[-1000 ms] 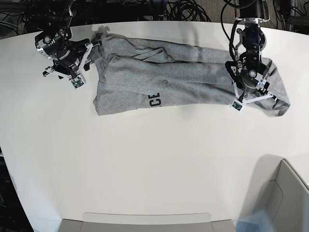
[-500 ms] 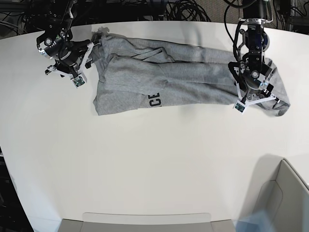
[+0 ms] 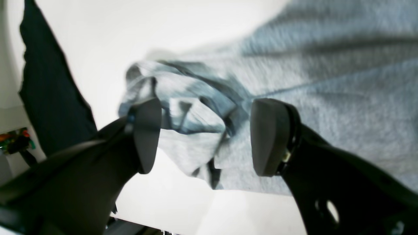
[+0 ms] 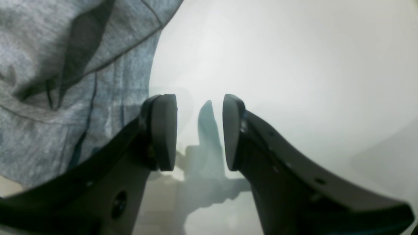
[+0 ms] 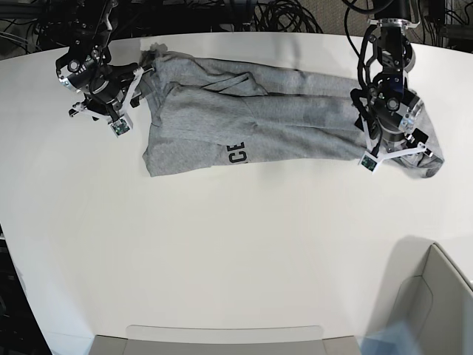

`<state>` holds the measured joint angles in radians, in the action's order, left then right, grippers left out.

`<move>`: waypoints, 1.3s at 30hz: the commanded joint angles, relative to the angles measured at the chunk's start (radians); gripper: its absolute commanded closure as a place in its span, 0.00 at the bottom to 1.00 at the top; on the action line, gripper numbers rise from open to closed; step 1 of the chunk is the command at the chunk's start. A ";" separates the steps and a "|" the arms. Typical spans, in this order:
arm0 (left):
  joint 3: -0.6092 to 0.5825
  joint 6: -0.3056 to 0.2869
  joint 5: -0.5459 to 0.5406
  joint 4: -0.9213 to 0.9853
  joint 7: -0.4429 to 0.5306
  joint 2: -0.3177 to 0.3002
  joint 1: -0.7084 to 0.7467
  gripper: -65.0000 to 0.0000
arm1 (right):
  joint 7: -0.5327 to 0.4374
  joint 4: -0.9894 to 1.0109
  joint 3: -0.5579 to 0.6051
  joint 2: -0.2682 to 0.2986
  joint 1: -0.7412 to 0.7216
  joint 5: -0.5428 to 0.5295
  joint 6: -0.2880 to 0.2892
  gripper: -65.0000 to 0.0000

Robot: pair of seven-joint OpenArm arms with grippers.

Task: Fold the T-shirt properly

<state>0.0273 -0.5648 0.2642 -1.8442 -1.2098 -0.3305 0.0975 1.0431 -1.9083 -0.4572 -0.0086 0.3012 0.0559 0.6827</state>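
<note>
T-shirt bunched across the table — both arms' fingers apart

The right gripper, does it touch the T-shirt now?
Apart. In the right wrist view the right gripper is open over bare white table, nothing between its pads, and the T-shirt lies beside it on the left.

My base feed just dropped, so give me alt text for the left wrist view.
The open left gripper hangs over a bunched, rumpled end of the grey T-shirt, one finger on each side of the bunch, not closed on it. The shirt spreads away to the right on the white table. The picture is blurred.
</note>
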 commanded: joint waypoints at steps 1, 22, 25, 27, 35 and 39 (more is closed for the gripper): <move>0.006 0.022 0.014 0.021 0.008 -0.014 -0.009 0.36 | -0.014 -0.013 -0.002 0.006 -0.007 -0.006 0.015 0.64; 0.132 0.116 0.013 0.297 0.127 -0.023 -0.137 0.36 | -0.014 -0.013 -0.007 0.006 -0.006 -0.006 0.015 0.64; 0.125 0.116 0.013 0.320 0.132 -0.048 -0.132 0.36 | -0.014 -0.013 -0.008 0.006 -0.006 -0.006 0.015 0.64; 0.125 0.114 0.013 0.341 0.132 -0.048 -0.132 0.39 | -0.014 -0.013 -0.008 0.006 -0.007 -0.006 0.015 0.64; 0.135 0.119 0.013 0.447 0.132 -0.057 -0.144 0.76 | -0.014 -0.017 -0.002 0.006 -0.007 -0.006 0.015 0.64; 0.193 0.121 0.011 0.492 0.129 -0.054 -0.195 1.00 | -0.014 -0.017 -0.002 0.006 -0.007 -0.006 0.015 0.64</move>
<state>0.2058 -0.4500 0.2684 -1.3468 -1.0710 -0.3691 -0.0864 1.0412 -1.9083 -0.4599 -0.0086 0.3016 0.0563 0.6827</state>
